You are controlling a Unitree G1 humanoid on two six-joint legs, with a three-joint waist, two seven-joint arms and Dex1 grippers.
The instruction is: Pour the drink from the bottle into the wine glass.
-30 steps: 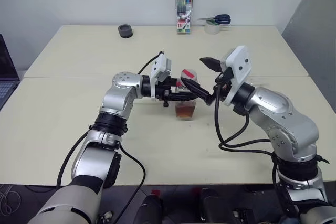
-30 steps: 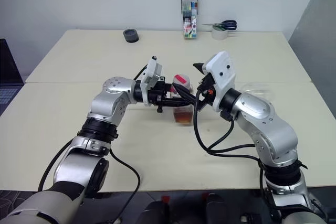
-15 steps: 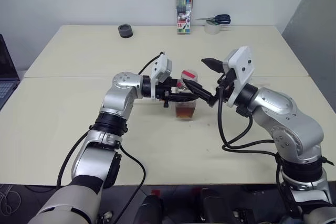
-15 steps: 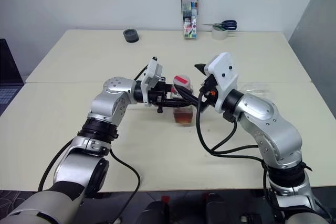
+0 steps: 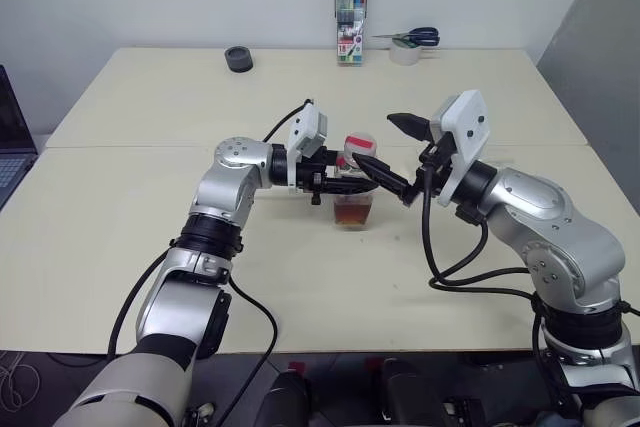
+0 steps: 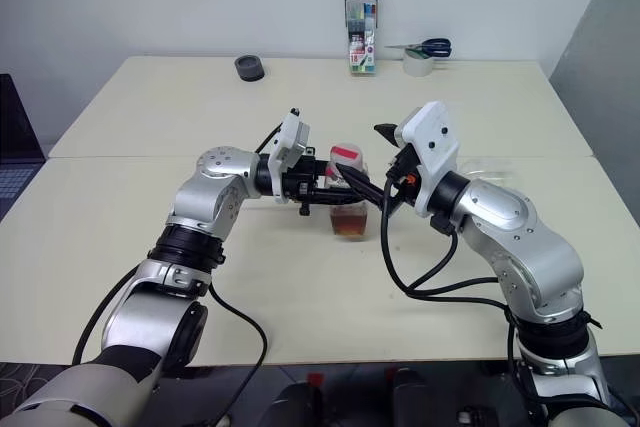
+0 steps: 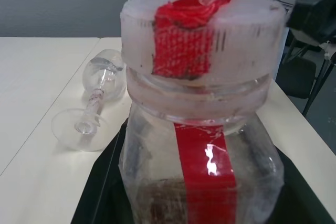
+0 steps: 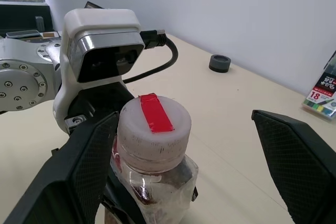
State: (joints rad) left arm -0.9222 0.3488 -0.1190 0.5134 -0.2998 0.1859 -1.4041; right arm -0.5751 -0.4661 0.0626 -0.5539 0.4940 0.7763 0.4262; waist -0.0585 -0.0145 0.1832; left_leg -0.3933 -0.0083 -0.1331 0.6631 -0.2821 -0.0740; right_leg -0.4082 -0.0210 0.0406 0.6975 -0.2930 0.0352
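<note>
The bottle [image 5: 352, 187] is upright at the table's middle, with its red-and-white cap [image 8: 154, 124] on. The reddish-brown drink [image 5: 352, 211] fills its lower part. My left gripper [image 5: 336, 183] reaches in from the left and is shut on the bottle's body. My right gripper [image 5: 375, 139] is open, with one finger on either side of the cap and touching nothing. The wine glass [image 7: 94, 103] lies on its side on the table to the right of the bottle.
A marker-pen case [image 5: 351, 19] stands at the table's far edge. Scissors rest on a roll of tape [image 5: 408, 47] to its right, and a black roll [image 5: 238, 58] lies to its left. A laptop edge [image 5: 8, 162] shows at the far left.
My right arm has swung slightly outward to the right while its gripper stays open by the cap. The left arm and bottle have not moved.
</note>
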